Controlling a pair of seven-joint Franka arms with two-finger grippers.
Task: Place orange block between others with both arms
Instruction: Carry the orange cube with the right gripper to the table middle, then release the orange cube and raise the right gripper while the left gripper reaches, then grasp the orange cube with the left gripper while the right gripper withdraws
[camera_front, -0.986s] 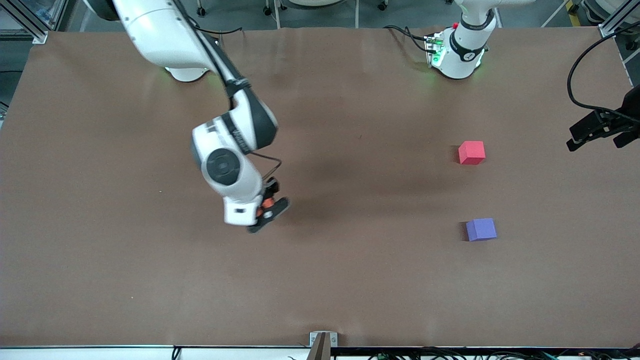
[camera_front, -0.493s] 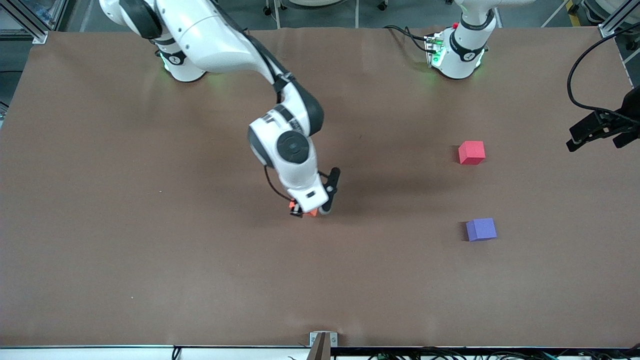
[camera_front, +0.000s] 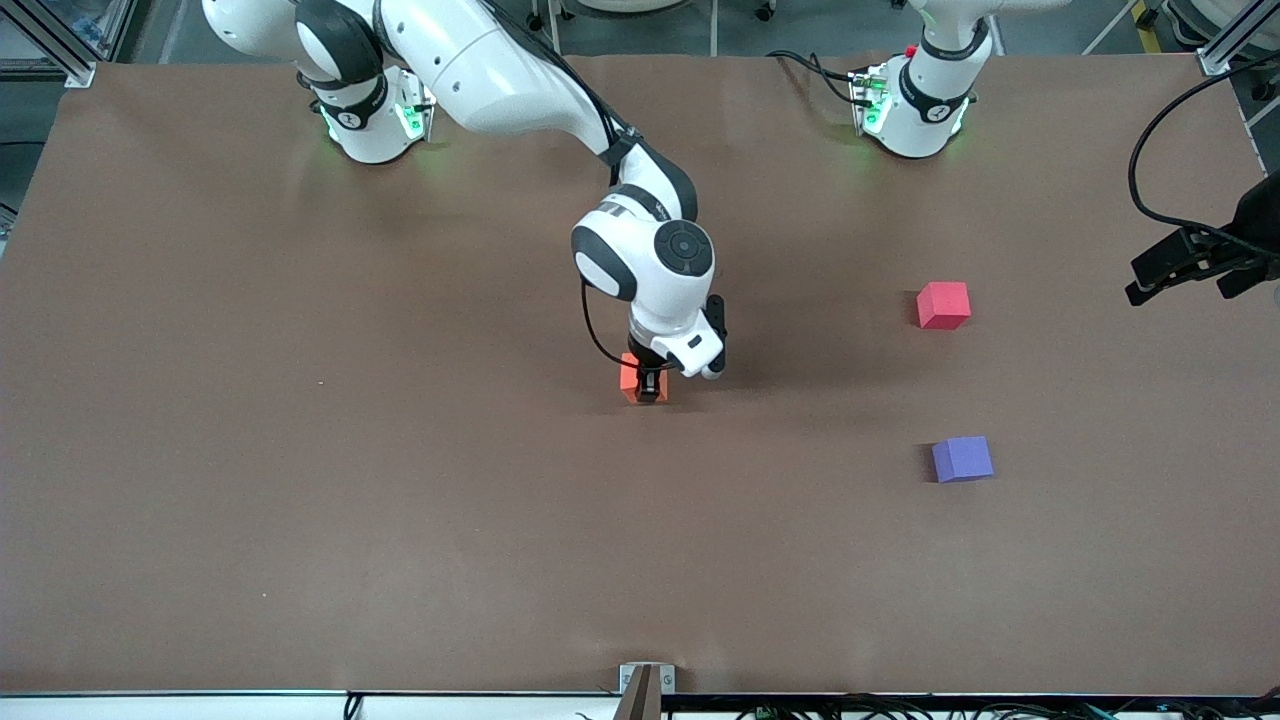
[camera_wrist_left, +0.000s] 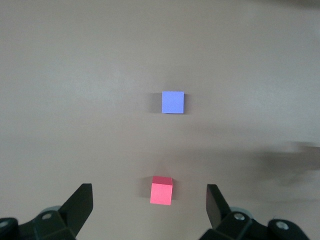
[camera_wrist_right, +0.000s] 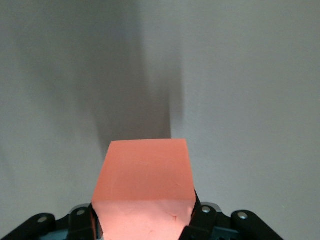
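Observation:
The orange block (camera_front: 630, 377) is held low over the middle of the table, with my right gripper (camera_front: 648, 385) shut on it. In the right wrist view the orange block (camera_wrist_right: 145, 185) fills the space between the fingers of the right gripper (camera_wrist_right: 144, 225). The others stand toward the left arm's end: a red-pink cube (camera_front: 943, 304) and, nearer the front camera, a purple-blue cube (camera_front: 962, 458). My left gripper (camera_front: 1190, 265) hangs open over that end's table edge and holds nothing. The left wrist view looks down past the left gripper (camera_wrist_left: 149, 192) on the red-pink cube (camera_wrist_left: 161, 190) and the purple-blue cube (camera_wrist_left: 172, 102).
The brown table mat (camera_front: 300, 480) carries only the three cubes. Both arm bases (camera_front: 365, 120) (camera_front: 915, 105) stand along the edge farthest from the front camera. A black cable (camera_front: 1145, 150) loops above the left gripper. A small metal bracket (camera_front: 645, 685) sits at the table's front edge.
My right arm has swung toward the left arm's end of the table, carrying the orange block to the middle. The left gripper and both other cubes have hardly moved.

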